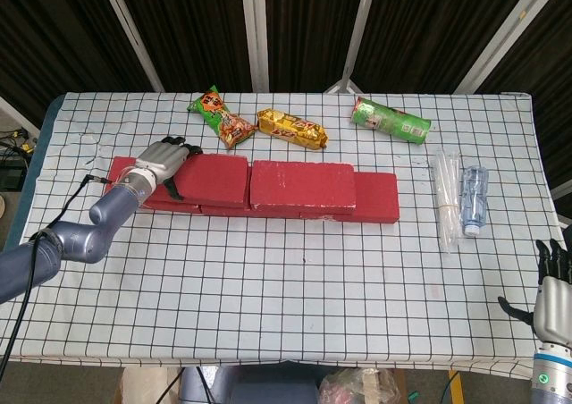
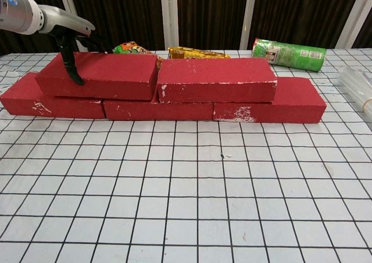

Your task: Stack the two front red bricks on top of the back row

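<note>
We had our left hand [image 1: 164, 161] clamped on the upper-left red brick [image 2: 99, 75], risking shoving its neighbour [image 2: 216, 79] off the row.

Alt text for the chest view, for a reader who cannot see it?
The left hand grips the upper left red brick, which sits beside a second upper red brick on a back row of red bricks on a checkered tablecloth. Snack packets and a green can lie behind.

Red bricks [image 1: 302, 187] — white-scuffed — on a black-gridded white tablecloth [image 1: 295, 288].
</note>
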Action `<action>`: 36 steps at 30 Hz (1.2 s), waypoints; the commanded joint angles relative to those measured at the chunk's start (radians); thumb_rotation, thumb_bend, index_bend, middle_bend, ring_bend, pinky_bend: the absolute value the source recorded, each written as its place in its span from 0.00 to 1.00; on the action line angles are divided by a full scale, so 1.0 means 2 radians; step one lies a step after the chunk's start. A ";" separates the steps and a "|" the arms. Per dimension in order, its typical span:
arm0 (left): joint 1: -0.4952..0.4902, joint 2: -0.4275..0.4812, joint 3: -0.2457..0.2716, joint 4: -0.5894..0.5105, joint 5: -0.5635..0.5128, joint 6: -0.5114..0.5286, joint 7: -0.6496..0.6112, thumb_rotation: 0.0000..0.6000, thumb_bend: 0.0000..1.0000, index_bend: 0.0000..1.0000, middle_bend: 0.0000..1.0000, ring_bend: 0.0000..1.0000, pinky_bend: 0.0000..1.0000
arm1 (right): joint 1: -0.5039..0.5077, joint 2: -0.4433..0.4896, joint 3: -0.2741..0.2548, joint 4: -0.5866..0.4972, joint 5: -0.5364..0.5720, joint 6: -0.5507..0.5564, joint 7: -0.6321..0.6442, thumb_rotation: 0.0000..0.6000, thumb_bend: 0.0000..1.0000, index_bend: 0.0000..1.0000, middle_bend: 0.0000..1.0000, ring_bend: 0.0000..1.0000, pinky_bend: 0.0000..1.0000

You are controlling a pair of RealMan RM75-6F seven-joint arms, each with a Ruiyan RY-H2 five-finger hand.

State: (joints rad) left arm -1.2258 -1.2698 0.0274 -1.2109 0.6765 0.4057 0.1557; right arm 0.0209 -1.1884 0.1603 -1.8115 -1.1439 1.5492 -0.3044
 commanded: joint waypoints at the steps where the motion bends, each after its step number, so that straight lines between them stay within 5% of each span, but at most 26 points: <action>1: -0.005 0.000 0.004 -0.004 -0.008 0.004 0.005 1.00 0.04 0.27 0.17 0.00 0.00 | 0.000 0.000 0.000 -0.001 0.001 -0.001 0.000 1.00 0.13 0.07 0.00 0.00 0.00; 36: -0.027 -0.018 0.024 -0.009 -0.062 0.024 0.028 1.00 0.00 0.21 0.11 0.00 0.00 | -0.003 0.007 0.005 -0.002 0.008 -0.006 0.009 1.00 0.13 0.07 0.00 0.00 0.00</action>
State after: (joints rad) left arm -1.2803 -1.3053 0.0753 -1.2290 0.5527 0.4533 0.2126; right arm 0.0143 -1.1744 0.1693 -1.8157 -1.1285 1.5373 -0.2864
